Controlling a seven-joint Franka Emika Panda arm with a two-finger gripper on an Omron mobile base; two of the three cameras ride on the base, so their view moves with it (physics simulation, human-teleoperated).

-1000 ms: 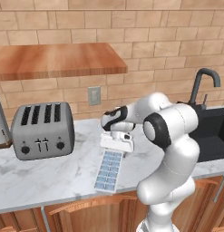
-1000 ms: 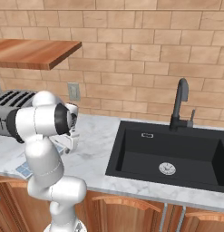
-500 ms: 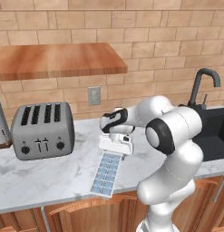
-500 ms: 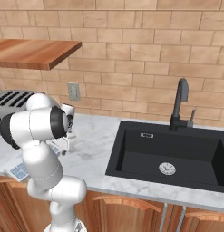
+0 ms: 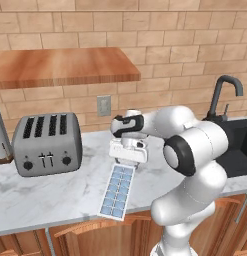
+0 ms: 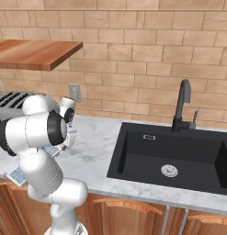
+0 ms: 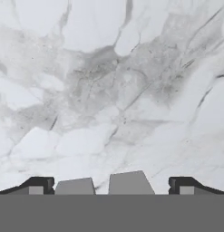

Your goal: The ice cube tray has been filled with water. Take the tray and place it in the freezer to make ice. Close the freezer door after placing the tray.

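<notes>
1. My gripper point(image 5: 127, 161) hangs with jaws spread wide and the far end of the tray point(image 5: 118, 191) between them, pointing down; in the hand view the fingertips point(image 7: 41, 184) frame bare marble counter point(image 7: 113, 90).
2. The tray is tipped up off the counter point(image 5: 70, 195) at its far end, its near end at the front edge, right of the toaster point(image 5: 46, 144); water fills its 2 rows of cells.
3. Done, as I judge it: the approach and the grasp. The tray is grasped at its far end.
4. Left: lift it level, drive to the freezer, shelve it, shut the door.
5. The sink point(image 6: 174, 156) sits well apart, to my right.
</notes>
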